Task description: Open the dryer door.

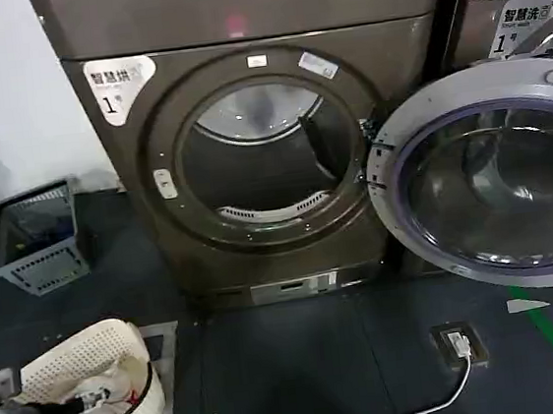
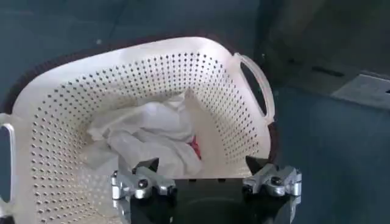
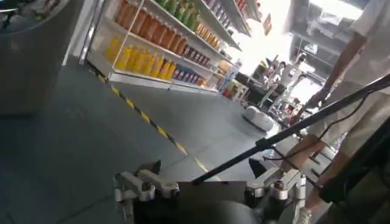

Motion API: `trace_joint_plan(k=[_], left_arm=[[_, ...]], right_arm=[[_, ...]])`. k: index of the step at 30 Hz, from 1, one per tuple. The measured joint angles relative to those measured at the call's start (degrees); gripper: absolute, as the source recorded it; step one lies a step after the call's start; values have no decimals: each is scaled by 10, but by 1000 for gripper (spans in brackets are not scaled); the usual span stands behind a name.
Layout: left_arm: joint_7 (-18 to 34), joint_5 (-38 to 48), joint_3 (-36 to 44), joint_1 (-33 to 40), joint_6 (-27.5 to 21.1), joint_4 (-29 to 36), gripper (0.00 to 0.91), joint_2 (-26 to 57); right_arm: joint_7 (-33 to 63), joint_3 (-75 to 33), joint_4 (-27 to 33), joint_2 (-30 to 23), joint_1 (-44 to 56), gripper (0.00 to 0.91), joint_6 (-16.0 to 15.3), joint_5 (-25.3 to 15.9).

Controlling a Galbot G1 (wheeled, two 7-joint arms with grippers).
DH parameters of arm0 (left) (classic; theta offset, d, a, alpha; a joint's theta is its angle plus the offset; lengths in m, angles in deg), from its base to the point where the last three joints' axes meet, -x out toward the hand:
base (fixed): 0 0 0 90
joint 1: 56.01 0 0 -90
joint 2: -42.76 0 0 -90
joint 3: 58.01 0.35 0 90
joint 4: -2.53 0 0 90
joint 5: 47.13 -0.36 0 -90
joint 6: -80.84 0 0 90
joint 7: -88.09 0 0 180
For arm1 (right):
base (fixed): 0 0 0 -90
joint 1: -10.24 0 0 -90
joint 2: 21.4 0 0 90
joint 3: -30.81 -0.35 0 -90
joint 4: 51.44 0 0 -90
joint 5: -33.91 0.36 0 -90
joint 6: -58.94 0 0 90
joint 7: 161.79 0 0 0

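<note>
While dryer door (image 1: pixel 486 180) hangs wide open | L jaws (image 2: pixel 205 180) apart over basket (image 2: pixel 55 109), far off | R jaws (image 3: pixel 207 185) apart

Mock shop-laundry hall: stocked shelves (image 3: pixel 158 42), numbered machines (image 1: pixel 251 150).

The dryer door (image 1: pixel 486 177) stands swung wide open to the right, pale grey inner face and dark glass showing.

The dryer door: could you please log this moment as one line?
dryer door: swung fully open | left end effector: open over laundry basket | right end effector: open, holding nothing
</note>
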Motion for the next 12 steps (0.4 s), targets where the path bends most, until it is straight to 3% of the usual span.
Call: trace_joint_plan(k=[12], left_arm=[[0,0,-9,-8,0,0,907,1]], right_arm=[[-2,4,0,-1,-2,907,1,-2]])
